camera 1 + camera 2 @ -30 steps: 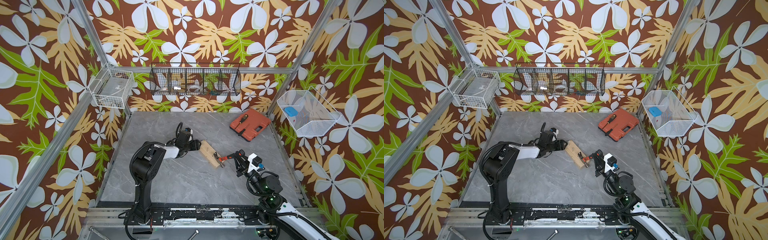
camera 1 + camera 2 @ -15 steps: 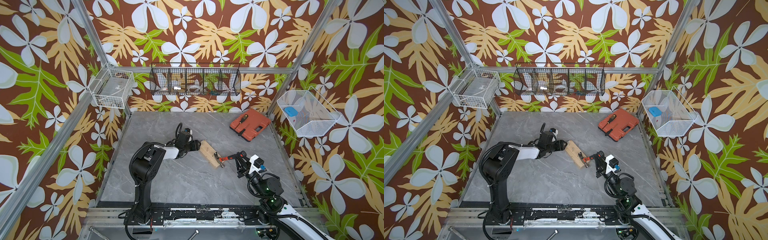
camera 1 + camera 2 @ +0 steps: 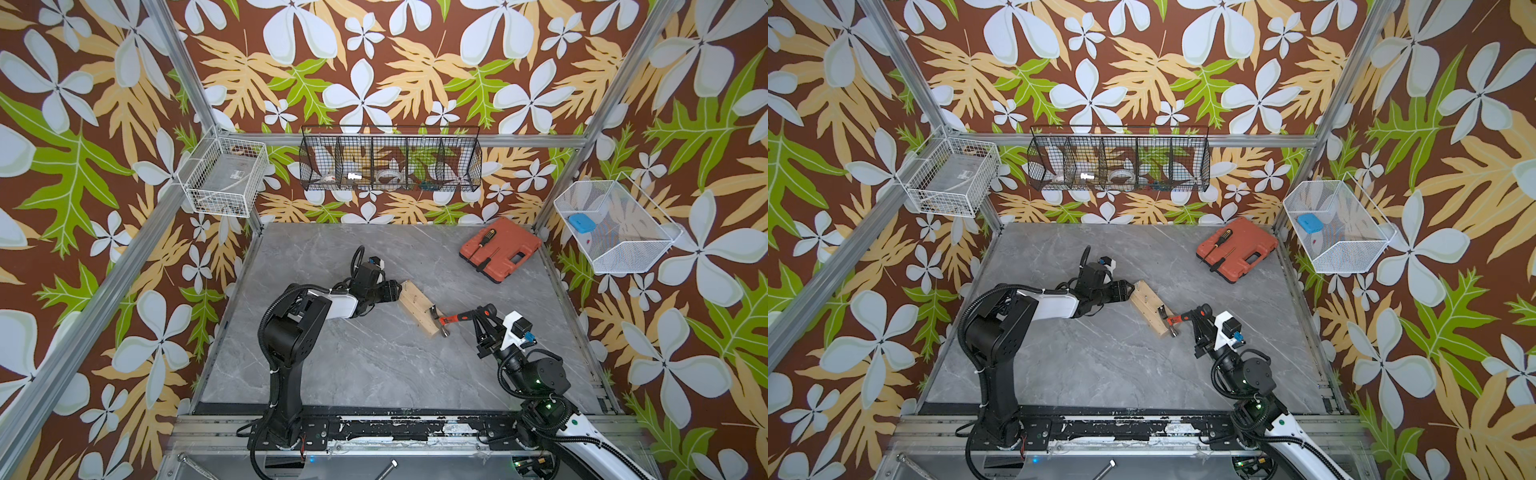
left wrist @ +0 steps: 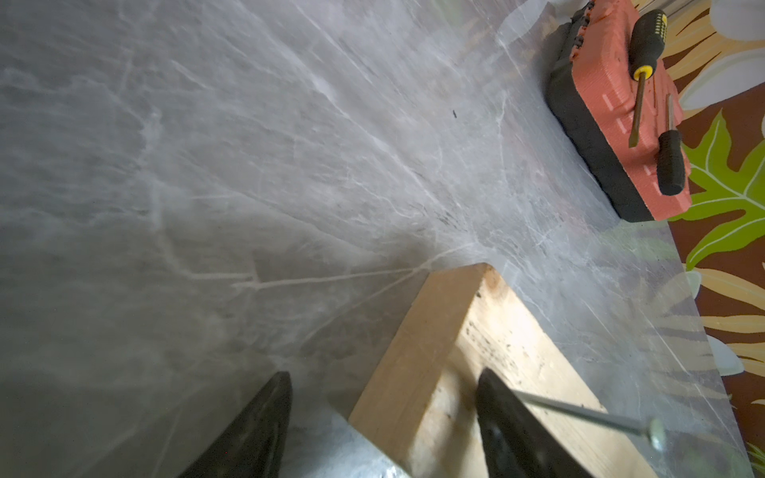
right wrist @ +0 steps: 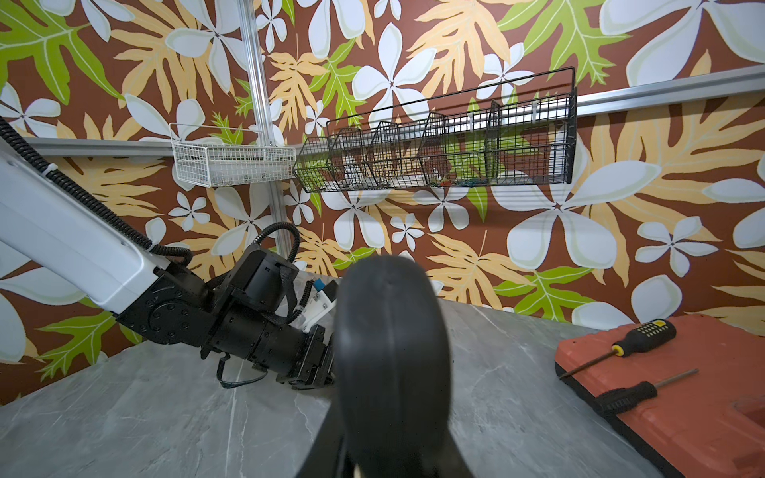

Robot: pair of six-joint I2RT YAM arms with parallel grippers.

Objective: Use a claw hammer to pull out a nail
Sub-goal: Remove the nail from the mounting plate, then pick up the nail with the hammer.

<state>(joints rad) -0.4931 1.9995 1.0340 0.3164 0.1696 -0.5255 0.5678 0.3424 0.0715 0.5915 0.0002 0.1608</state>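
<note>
Top views: claw hammer (image 3: 451, 319) handle clenched in right pincer (image 3: 478, 318), head beside block (image 3: 417, 305).

Top views: hung high over the 6 o'clock edge of the table (image 3: 374, 365), looking down toward 12 o'clock.
Left wrist: sat close over the wooden block (image 4: 434, 372), facing the red case (image 4: 608, 120) at 1 o'clock.
Right wrist: sat raised behind the claw hammer (image 5: 391, 351), facing 11 o'clock.
Shared: table and case showed in all.
</note>
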